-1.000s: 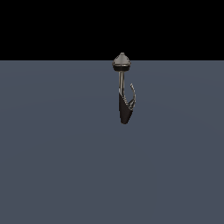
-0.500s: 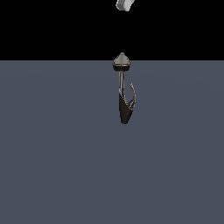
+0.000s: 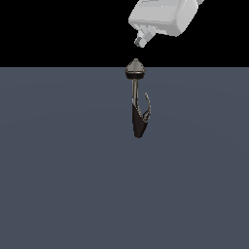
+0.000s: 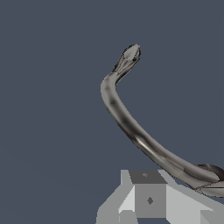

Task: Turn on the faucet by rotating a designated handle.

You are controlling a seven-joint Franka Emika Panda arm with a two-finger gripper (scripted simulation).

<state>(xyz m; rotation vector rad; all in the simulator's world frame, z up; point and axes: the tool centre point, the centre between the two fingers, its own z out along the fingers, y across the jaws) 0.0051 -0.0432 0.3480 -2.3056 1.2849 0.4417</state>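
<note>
Exterior view: a flat grey-blue floor (image 3: 58, 194) was shown, with the gripper (image 3: 141, 41) hanging just above the faucet (image 3: 138, 104) near the centre, apart from it; its opening could not be told. The approach step was judged in hand. Next, the thin curved handle (image 3: 147, 108), beside the dark body, needed to be reached and pushed round.

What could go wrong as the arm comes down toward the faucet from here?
1. The gripper hangs almost directly above the cone-shaped cap; a straight descent would likely strike the cap, not the handle.
2. The handle is a thin curved prong close beside the dark body, so a finger could slip off it or jam between them.
</note>
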